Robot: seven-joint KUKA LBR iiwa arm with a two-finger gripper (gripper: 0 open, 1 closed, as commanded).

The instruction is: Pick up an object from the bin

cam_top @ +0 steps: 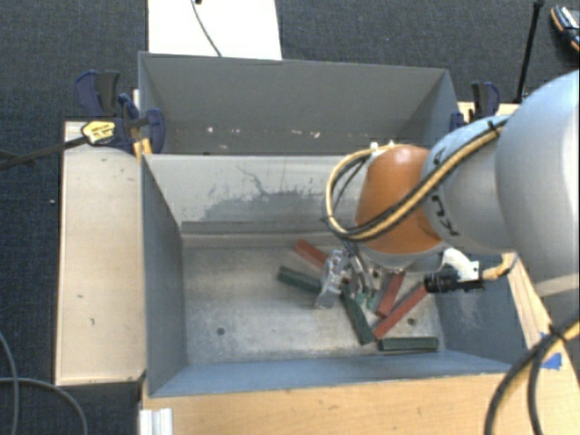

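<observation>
My gripper [332, 281] is down in the middle of the bin, just under the orange wrist cover, among a loose cluster of short bars. A dark green bar [297, 280] lies flat right at its left side, touching or nearly touching it. Just behind that, a red bar [310, 252] lies aslant. A second dark green bar [357, 319] runs diagonally from under the gripper toward the front. Whether anything is held I cannot make out.
More bars lie to the right of the gripper: two red ones [400, 308] slanting side by side near the wrist and a green one [408, 343] flat along the front wall. The bin's left half is bare floor. The arm covers the right rear.
</observation>
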